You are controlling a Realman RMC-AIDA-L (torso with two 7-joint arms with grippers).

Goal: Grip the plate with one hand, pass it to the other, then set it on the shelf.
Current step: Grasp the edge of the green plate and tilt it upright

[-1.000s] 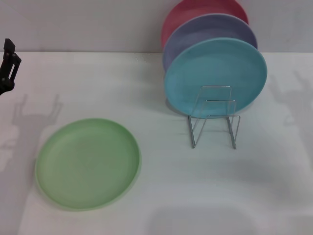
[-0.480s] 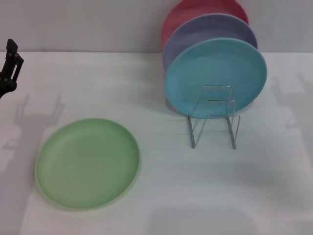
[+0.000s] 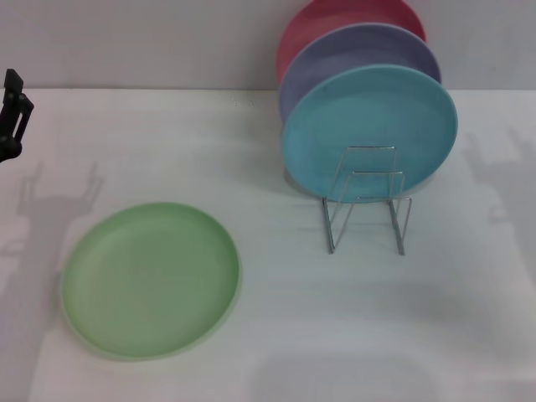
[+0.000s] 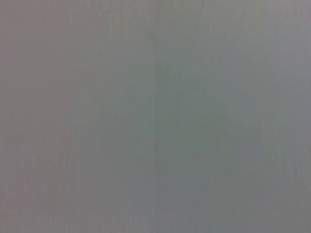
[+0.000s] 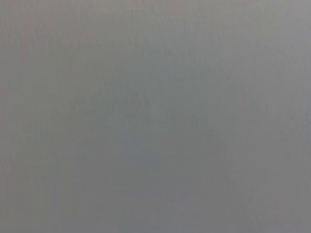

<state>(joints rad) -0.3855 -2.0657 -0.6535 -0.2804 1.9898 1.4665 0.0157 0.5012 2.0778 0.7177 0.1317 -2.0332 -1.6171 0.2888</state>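
The light green plate (image 3: 151, 280) lies flat on the white table at the front left. My left gripper (image 3: 12, 115) shows only partly at the far left edge, raised behind and to the left of the plate and apart from it. Its shadow on the table shows two spread fingers, and it holds nothing. The silver wire rack (image 3: 366, 205) stands right of centre with its front loops empty. My right gripper is out of view; only its shadow falls on the table at the far right. Both wrist views show only plain grey.
A turquoise-blue plate (image 3: 368, 134), a lavender plate (image 3: 356, 50) and a pink plate (image 3: 335, 17) stand upright in the back of the rack. The white table (image 3: 276, 318) ends at a grey wall behind.
My left gripper has stayed nearly still at the left edge of the view. The green plate and the rack have not moved.
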